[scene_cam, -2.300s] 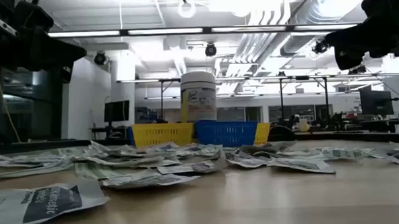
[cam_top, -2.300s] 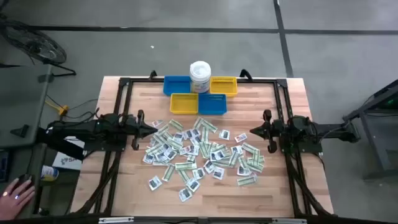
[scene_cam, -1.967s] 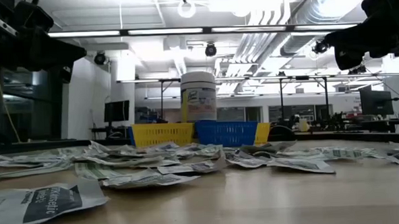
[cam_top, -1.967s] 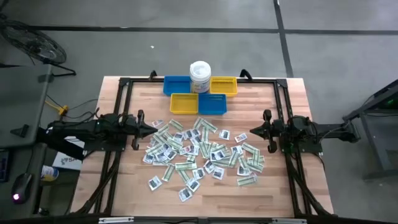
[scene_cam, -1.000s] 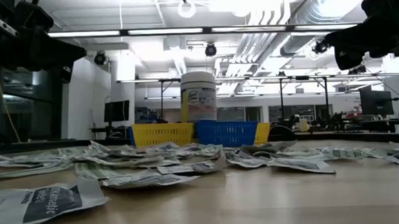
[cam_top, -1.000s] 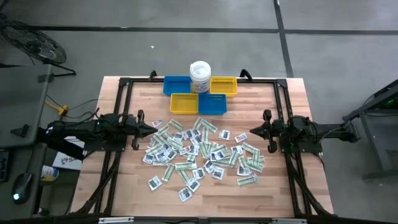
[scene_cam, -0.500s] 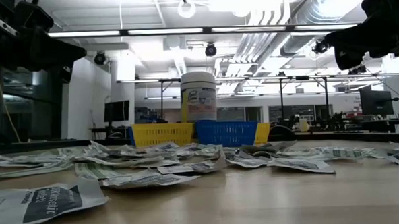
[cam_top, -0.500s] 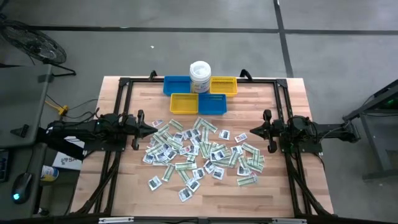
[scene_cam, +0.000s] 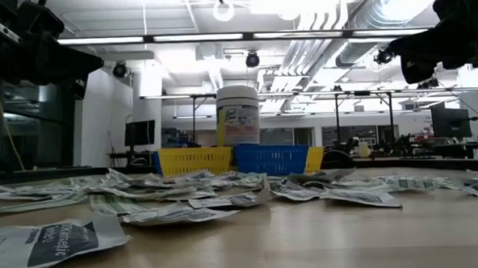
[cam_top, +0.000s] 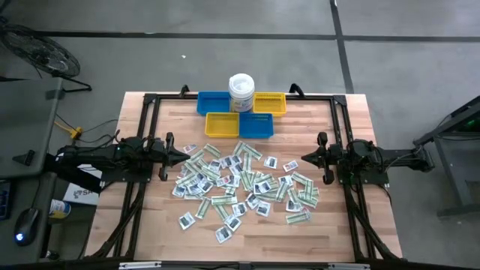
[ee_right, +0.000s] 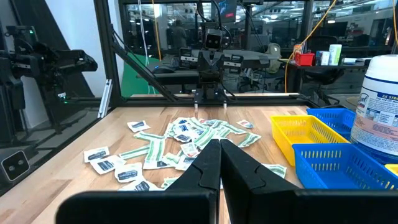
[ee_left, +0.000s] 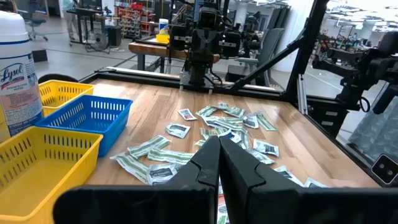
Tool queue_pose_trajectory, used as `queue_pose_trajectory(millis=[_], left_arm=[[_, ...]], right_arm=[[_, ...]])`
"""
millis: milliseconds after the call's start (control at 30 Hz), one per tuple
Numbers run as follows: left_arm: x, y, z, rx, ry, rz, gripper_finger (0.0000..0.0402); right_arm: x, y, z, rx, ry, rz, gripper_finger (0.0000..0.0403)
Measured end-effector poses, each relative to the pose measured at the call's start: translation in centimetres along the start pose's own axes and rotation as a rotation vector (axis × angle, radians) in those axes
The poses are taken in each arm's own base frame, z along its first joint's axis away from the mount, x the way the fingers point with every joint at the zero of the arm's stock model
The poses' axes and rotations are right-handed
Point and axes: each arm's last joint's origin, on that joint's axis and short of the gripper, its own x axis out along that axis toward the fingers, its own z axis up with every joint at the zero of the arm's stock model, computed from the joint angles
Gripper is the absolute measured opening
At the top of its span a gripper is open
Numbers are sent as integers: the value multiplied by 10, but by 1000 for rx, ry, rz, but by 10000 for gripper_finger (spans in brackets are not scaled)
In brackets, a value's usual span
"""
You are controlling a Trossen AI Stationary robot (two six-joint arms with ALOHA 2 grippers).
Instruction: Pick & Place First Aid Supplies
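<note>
Wooden table [cam_top: 150, 232]: both end effectors [cam_top: 182, 156] [cam_top: 303, 160] closed, empty, flanking packets [cam_top: 244, 182].

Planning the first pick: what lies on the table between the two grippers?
In the high view, only the scattered first aid packets lie between the left gripper and the right gripper.

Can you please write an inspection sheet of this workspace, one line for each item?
Surface: wooden table, dark frame around it.
Job's things: first aid packets scattered mid-table, none in the bins.
Clutter: blue and yellow bins at the far edge; white tub among them.
Grippers: left gripper shut, empty, left of the pile; right gripper shut, empty, right of it.
Cables: yellow cable beside the table's left side.
Surroundings: grey floor; workshop behind.
</note>
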Motion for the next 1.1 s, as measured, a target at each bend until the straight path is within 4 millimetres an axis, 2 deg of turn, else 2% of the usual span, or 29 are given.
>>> queue_pose_trajectory(millis=[633, 767, 867, 1100], left_arm=[[0, 0, 0, 0, 0, 0, 7], [0, 0, 0, 0, 0, 0, 7], [0, 0, 0, 0, 0, 0, 7], [0, 0, 0, 0, 0, 0, 7]], right_arm=[[0, 0, 3, 0, 10, -1, 0], [-1, 0, 29, 6, 18, -19, 0], [0, -1, 46, 49, 116, -63, 0], [15, -4, 88, 234, 210, -237, 0]])
